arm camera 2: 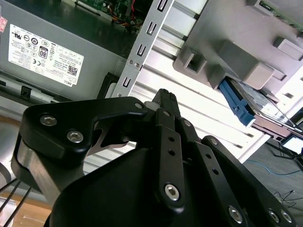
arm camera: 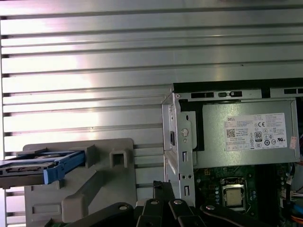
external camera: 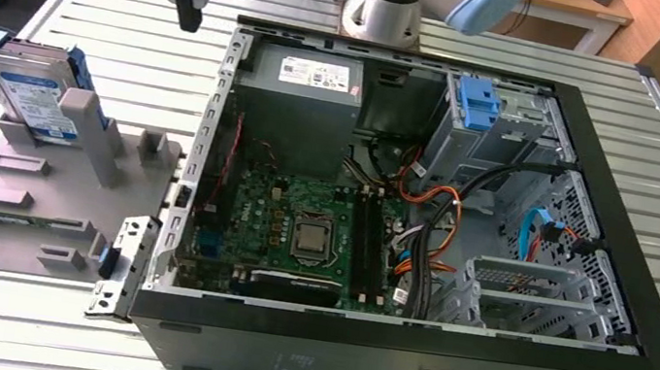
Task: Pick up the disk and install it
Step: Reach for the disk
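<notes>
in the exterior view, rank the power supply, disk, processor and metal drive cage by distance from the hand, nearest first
1. power supply: in the case corner, just to the exterior view's right of the hand.
2. disk: on the grey rack, at the exterior view's left.
3. processor: mid-motherboard.
4. drive cage: at the case's opposite corner.

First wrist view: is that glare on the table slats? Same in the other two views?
First wrist view: yes, a bright glare band washes out part of the table slats. Exterior view: similar glare on the foreground slats, while the computer case interior sits in shadow. Second wrist view: highlights blow out beside the grey fixture; the end effector reads dark.
</notes>
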You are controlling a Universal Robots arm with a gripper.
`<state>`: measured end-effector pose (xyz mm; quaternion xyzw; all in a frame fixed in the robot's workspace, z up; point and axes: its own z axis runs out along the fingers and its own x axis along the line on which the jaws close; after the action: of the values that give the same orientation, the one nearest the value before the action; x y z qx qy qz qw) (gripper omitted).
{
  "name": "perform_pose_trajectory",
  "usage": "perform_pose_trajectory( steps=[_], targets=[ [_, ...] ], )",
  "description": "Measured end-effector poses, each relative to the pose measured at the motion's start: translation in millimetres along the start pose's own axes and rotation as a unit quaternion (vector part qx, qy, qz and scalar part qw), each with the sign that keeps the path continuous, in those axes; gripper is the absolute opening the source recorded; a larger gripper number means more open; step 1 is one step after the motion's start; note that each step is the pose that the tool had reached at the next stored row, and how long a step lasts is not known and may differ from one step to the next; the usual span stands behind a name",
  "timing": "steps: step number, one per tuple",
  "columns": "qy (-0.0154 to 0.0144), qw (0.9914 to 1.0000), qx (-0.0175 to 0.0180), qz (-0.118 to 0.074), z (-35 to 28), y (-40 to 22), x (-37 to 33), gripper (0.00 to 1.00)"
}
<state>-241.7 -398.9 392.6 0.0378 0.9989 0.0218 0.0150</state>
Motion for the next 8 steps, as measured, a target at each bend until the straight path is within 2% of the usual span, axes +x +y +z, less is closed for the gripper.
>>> perform_pose_trajectory(
  steps=[8],
  targets=[
    [0.0, 1.0, 0.0, 0.0, 0.1, 0.0, 0.4, 0.11]
  ],
)
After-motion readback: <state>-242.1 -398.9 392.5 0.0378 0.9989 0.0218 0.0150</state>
